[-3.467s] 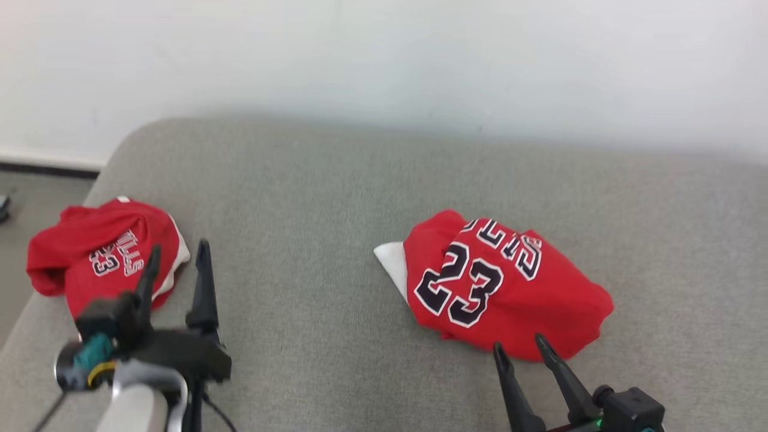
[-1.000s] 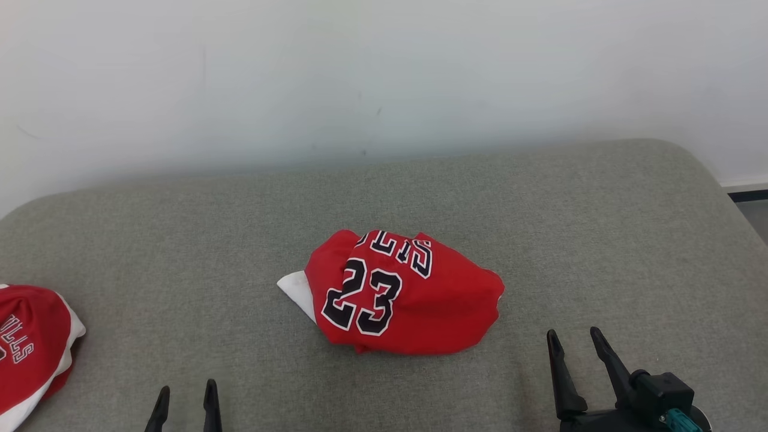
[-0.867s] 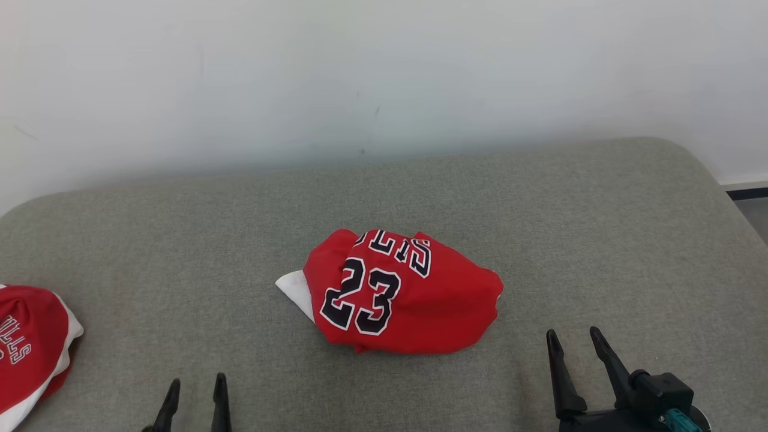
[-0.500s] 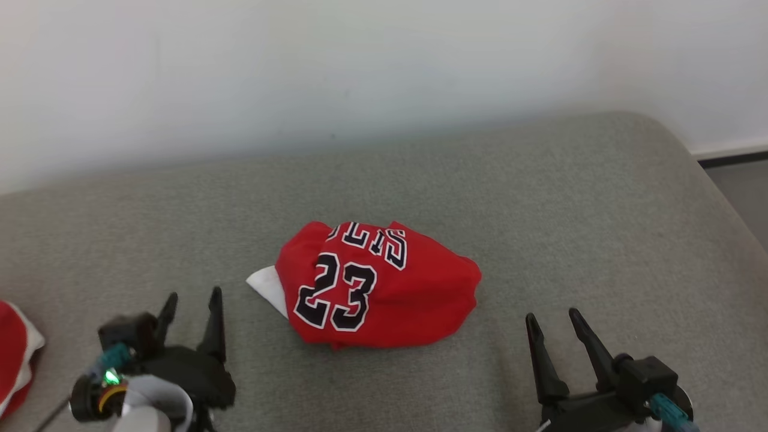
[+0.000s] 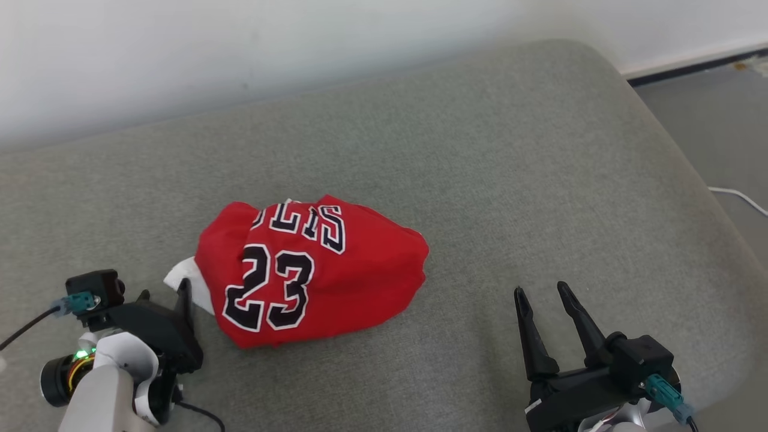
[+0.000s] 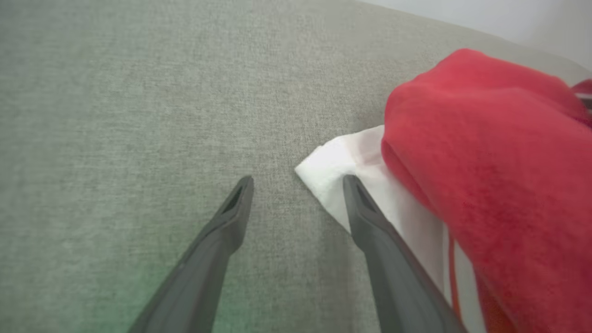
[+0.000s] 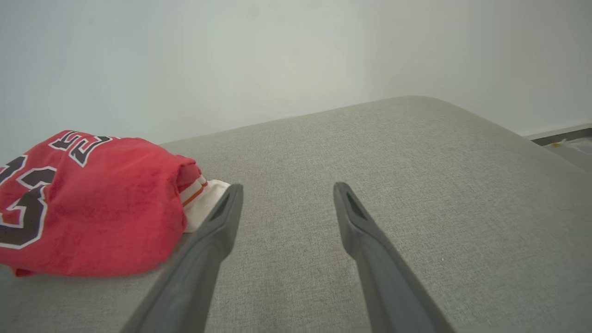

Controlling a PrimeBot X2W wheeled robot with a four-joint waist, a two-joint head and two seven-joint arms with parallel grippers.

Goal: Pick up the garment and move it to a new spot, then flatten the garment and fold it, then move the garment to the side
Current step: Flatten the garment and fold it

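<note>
A red jersey [image 5: 312,270] lies bunched at the middle of a grey couch [image 5: 540,150], not yet lifted, as the left gripper [image 5: 162,291] closes in. Half a second ago that gripper sat well short of the cloth; now its wide-spread fingers stand just beside the jersey's white corner [image 6: 333,157]. In the left wrist view one finger overlaps the white edge, though contact cannot be told. The head camera has swung as well, so the jersey shows further left and the floor [image 5: 708,108] past the couch's end has come into view; the jersey itself has not moved. The right gripper [image 5: 541,289] remains wide open and empty, apart from the jersey on its other side. The pick-up looks about to begin, with the white corner the likely hold. The jersey bears a black, white-edged "23"; the lettering above is broken by a fold and cannot be read whole.
</note>
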